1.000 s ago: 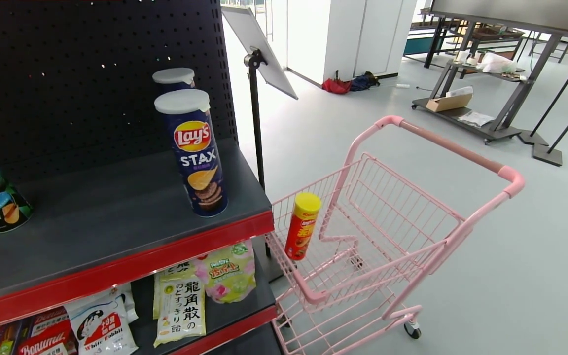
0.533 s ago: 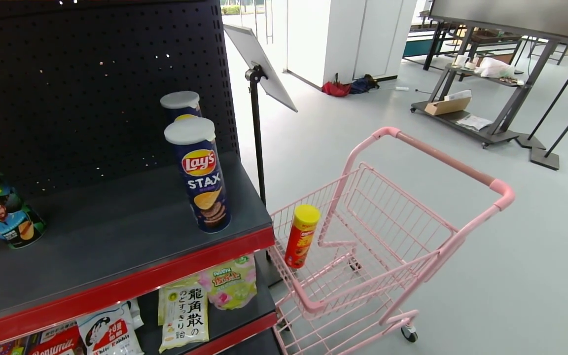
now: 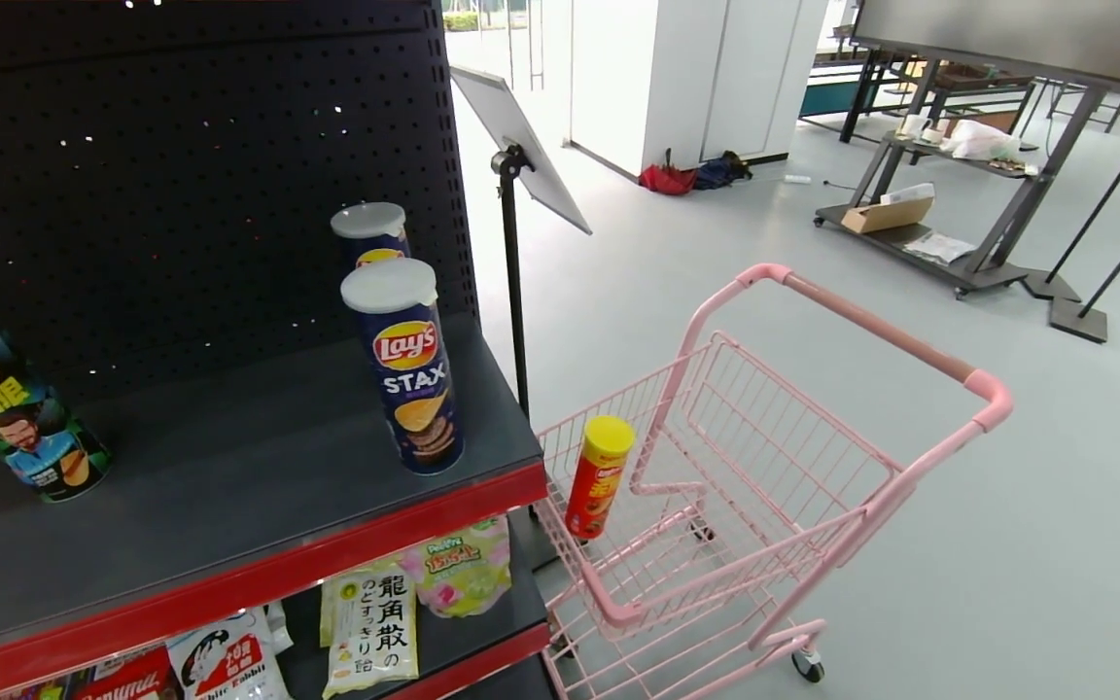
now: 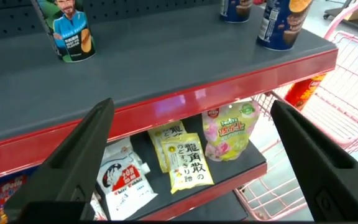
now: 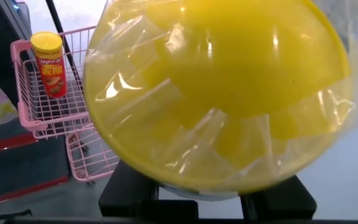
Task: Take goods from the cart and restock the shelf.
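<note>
Left claw (image 4: 191, 106): spread wide, nothing between the fingers, hanging in front of the shelf (image 4: 166, 56) at the level of its red front edge.

Right claw (image 5: 207, 196): pinching a yellow-lidded can (image 5: 216, 93) with clear film over the lid. The pads are hidden behind the lid, so the grip is likely but contact isn't visible.

Head view, clock positions from frame centre:
- Red can (image 3: 598, 476) at 6 o'clock. It stands slightly tilted in the pink cart (image 3: 871, 321), in the basket corner next to the shelf.
- The cart spans 4–5 o'clock, just beside the shelf end.
- Two blue cans on the top board at 9–10 o'clock. One (image 3: 409, 379) is upright at the front right corner, the other (image 3: 372, 233) directly behind it by the pegboard.
- Green can (image 3: 20, 408) at 9 o'clock at the far edge, well apart from the blue ones.
- Snack bags (image 3: 370, 622) at 7 o'clock on the lower tier.
</note>
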Available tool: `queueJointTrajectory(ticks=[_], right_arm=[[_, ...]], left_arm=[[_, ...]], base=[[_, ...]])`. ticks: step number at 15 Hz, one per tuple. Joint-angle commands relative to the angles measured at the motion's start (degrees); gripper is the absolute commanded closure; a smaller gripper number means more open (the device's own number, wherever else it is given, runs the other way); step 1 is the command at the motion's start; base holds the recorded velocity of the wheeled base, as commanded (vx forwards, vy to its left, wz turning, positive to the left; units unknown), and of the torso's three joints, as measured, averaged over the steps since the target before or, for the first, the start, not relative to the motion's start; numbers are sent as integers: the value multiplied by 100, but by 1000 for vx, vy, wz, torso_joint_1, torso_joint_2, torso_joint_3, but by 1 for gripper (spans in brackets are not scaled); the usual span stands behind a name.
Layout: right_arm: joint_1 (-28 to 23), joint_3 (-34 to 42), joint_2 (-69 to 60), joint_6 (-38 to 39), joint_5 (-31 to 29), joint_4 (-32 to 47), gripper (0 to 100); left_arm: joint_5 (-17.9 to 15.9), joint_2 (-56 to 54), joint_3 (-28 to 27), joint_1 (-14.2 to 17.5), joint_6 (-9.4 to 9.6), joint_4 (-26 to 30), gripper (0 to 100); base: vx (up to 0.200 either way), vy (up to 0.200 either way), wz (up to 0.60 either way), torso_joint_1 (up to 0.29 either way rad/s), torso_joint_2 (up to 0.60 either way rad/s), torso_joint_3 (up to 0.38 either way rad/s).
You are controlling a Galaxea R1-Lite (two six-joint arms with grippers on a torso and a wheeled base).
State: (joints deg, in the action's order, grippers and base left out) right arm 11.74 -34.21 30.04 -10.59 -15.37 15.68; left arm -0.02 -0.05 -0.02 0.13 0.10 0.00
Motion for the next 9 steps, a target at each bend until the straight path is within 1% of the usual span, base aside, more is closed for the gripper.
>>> queueJointTrajectory(ticks=[1,6,8,9], right_arm=[[13,98,-68,-22,8,-12,100],[13,178,-139,-66,17,-21,100],[4,380,-297,-66,8,-38,100],[4,520,-640,-57,8,-21,100]], left_arm=[[2,5,2,4,-1,0,0],[2,5,2,4,-1,0,0],[2,5,2,4,-1,0,0],[2,5,2,4,-1,0,0]], base=[[0,0,600,2,2,-2],[0,0,600,8,3,0],[0,0,0,0,0,0],[0,0,0,0,0,0]])
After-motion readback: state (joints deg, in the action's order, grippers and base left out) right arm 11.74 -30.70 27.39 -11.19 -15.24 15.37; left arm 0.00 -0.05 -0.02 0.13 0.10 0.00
